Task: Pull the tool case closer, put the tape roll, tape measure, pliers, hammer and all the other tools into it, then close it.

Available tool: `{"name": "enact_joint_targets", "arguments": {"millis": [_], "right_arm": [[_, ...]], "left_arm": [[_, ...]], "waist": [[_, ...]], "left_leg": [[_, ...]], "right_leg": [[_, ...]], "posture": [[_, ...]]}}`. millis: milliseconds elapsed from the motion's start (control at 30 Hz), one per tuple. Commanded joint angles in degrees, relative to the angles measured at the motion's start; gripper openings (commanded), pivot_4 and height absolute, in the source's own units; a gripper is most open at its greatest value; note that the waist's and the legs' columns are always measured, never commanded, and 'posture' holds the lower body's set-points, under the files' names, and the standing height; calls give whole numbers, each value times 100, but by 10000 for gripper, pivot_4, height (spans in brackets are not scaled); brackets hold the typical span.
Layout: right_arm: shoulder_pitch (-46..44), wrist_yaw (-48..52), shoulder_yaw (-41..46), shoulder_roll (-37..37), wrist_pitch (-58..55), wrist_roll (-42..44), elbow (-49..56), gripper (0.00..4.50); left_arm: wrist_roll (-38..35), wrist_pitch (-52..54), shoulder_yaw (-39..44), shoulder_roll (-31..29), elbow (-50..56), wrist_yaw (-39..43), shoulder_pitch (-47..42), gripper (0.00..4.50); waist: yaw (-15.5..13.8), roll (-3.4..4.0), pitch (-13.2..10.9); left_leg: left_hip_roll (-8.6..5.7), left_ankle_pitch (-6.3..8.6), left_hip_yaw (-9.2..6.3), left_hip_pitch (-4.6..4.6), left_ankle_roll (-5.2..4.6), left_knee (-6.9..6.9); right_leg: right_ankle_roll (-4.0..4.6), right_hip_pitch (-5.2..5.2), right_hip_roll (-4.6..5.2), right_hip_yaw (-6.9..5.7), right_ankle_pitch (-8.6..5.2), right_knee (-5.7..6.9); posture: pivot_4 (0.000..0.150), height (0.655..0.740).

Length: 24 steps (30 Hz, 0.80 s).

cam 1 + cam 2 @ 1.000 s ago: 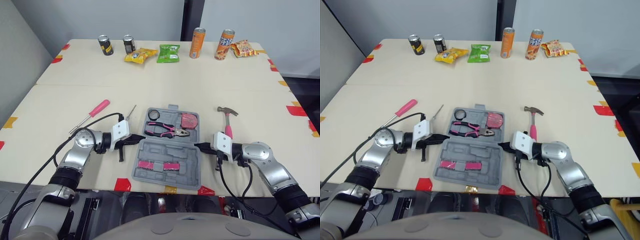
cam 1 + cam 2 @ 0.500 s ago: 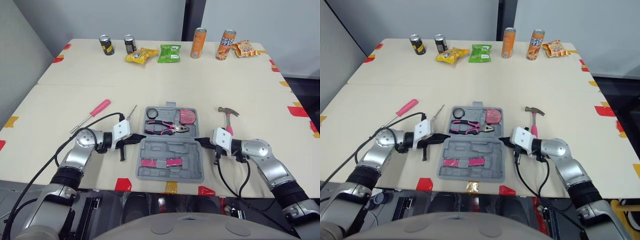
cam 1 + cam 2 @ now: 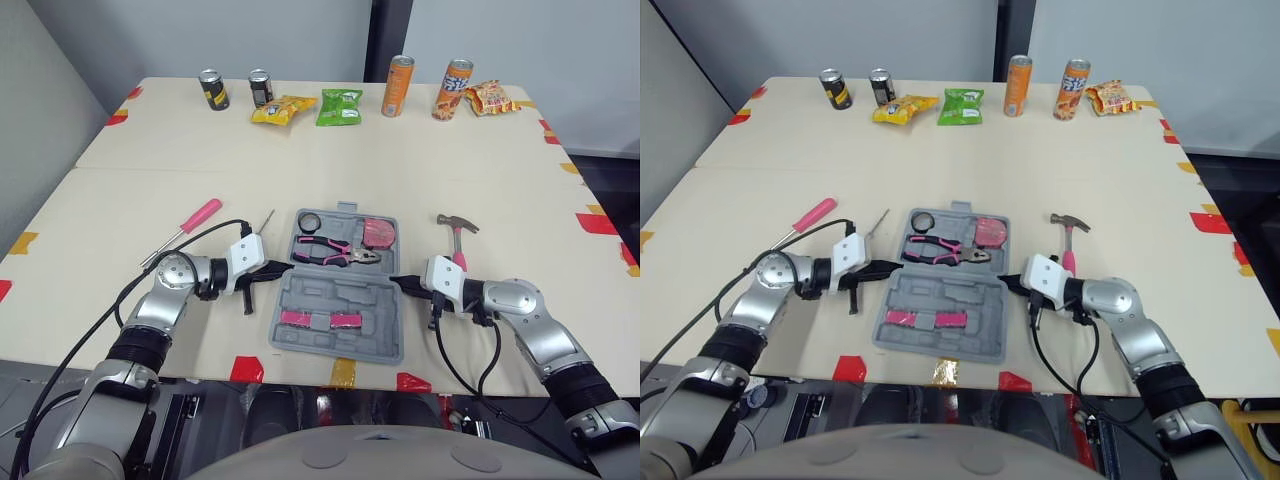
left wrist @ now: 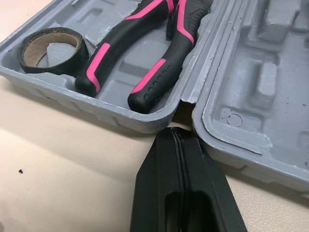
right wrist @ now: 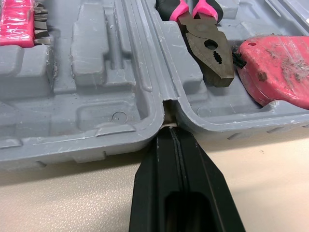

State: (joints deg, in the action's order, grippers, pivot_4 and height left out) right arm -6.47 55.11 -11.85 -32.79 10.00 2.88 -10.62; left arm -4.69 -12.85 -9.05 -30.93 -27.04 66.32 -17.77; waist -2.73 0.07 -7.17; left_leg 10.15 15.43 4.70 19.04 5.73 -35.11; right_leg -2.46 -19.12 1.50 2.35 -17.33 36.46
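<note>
Surface: pale table (image 3: 400, 160), red and yellow tape marks along its edges, grey walls behind.
Far edge: two dark cans (image 3: 211, 89), two orange cans (image 3: 396, 86) and snack bags (image 3: 337, 106) in a row, well apart from the tools.
Tool case (image 3: 337, 300): grey, lying open and flat near the front edge, between the two arms.
Far half of case: tape roll (image 3: 309, 222) in the left corner, pliers (image 3: 335, 252) lying across the middle, pink tape measure (image 3: 377, 233) at the right.
Near half of case: pink bit strips (image 3: 317, 320) in their slots; the other recesses are bare.
Hammer (image 3: 455, 240): on the table just right of the case, pink handle toward the robot.
Screwdriver (image 3: 190, 225): pink handle, on the table left of the case.
Thin metal rod (image 3: 263, 225): on the table near the case's far left corner.
Left gripper (image 4: 176, 133): fingers pressed together, tip at the hinge notch on the case's left side.
Right gripper (image 5: 169, 130): fingers pressed together, tip at the hinge notch on the right side.
</note>
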Motion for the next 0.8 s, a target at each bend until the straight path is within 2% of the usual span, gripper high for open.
{"name": "enact_joint_targets", "arguments": {"millis": [33, 800], "right_arm": [[25, -97, -53, 26, -59, -117, -42, 456], [-50, -304, -50, 113, 19, -236, -127, 456]], "left_arm": [[45, 149, -182, 12, 141, 92, 167, 0], [11, 387, -131, -77, 466, 153, 381, 0]], "waist": [[7, 0, 0], [48, 1, 0]], "left_leg": [[0, 0, 0, 0, 0, 1], [1, 0, 3, 6, 0, 10]], "right_leg": [[0, 0, 0, 0, 0, -3], [-17, 6, 5, 1, 12, -39]], "posture": [[1500, 7400], [1500, 7400]]}}
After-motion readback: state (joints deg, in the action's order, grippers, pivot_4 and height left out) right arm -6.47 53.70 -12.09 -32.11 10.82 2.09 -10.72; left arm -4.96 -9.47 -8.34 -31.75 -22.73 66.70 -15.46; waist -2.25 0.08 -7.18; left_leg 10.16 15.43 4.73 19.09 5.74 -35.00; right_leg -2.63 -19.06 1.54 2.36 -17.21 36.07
